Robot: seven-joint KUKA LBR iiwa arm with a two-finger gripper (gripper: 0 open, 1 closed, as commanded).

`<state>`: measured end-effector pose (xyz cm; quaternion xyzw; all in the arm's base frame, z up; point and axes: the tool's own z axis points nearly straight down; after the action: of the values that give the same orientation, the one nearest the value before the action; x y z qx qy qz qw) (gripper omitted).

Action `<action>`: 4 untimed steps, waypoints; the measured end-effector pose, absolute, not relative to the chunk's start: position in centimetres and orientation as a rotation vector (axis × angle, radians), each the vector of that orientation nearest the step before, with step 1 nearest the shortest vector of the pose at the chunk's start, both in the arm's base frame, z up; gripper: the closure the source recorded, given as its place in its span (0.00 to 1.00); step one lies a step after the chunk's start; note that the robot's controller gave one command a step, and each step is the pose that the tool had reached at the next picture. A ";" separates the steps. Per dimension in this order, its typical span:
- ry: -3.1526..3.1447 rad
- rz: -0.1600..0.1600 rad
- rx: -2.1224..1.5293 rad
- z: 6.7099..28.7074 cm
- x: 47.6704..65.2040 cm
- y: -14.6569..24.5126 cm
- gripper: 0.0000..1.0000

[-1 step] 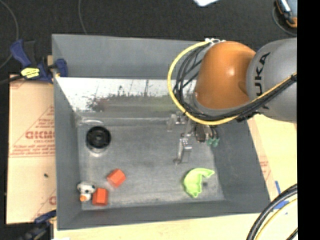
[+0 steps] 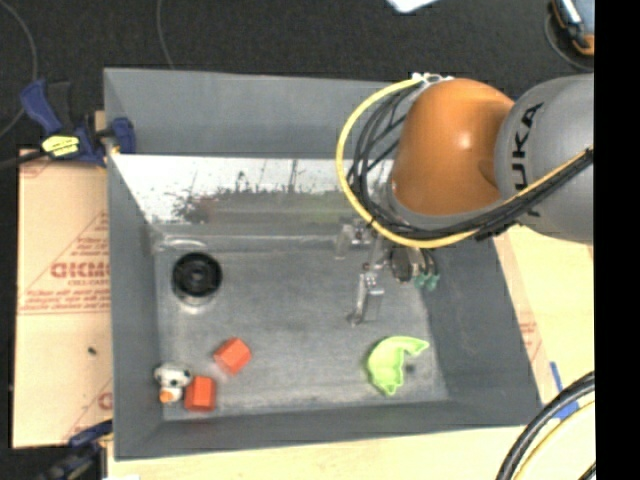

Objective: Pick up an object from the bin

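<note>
My gripper (image 2: 364, 298) hangs below the orange-covered wrist, over the bin floor right of centre and toward the back. A crumpled lime-green thing (image 2: 393, 362) lies nearest, just in front of the gripper and slightly to the right, near the bin's front right corner and apart from the gripper. I see nothing held in the gripper.
A black round disc (image 2: 196, 275) sits at the left of the bin floor. Two orange blocks (image 2: 232, 355) (image 2: 201, 394) and a small white toy (image 2: 171, 378) lie in the front left corner. The arm and its cables cover the bin's back right.
</note>
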<state>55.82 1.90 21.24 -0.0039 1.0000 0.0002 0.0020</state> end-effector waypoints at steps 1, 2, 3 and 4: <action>3.134 -0.001 -0.185 16.0 54.8 -1.7 0.00; 3.122 -0.001 -0.328 14.3 51.3 -3.2 0.00; 3.129 -0.001 -0.234 6.9 50.4 -6.0 0.00; 3.097 -0.002 -0.486 7.1 50.2 -8.5 1.00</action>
<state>50.25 -8.54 7.06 -0.1550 0.9879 -0.0008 0.0035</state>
